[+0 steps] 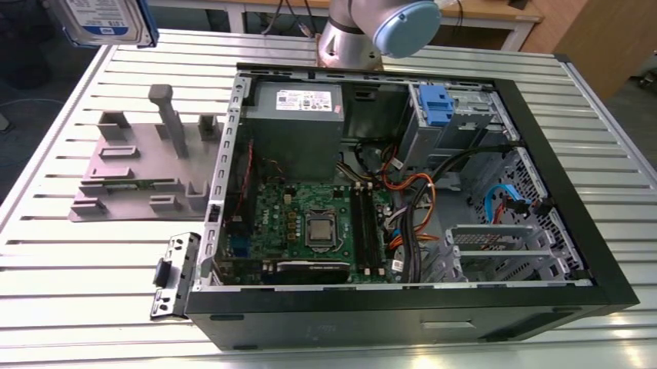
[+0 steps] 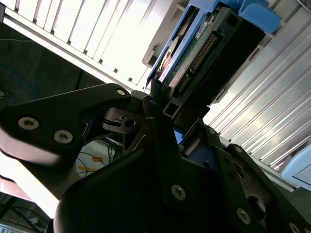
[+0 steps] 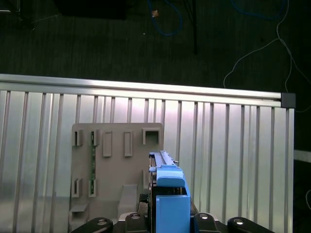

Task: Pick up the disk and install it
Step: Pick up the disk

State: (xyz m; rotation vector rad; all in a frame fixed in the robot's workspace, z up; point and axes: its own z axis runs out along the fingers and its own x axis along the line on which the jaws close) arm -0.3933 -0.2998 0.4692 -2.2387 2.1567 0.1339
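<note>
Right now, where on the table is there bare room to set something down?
Bare slats of the table lie between the grey stand and the near edge, beside the black bracket, and beyond the computer case at the exterior view's right. Inside the case, cables and boards crowd it.

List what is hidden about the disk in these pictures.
- Exterior view: the disk is cut off by the top edge.
- Second wrist view: its near end is hidden behind the gripper; its label side is turned away.
- First wrist view: the bottom edge cuts it off, and it covers part of the grey stand.
</note>
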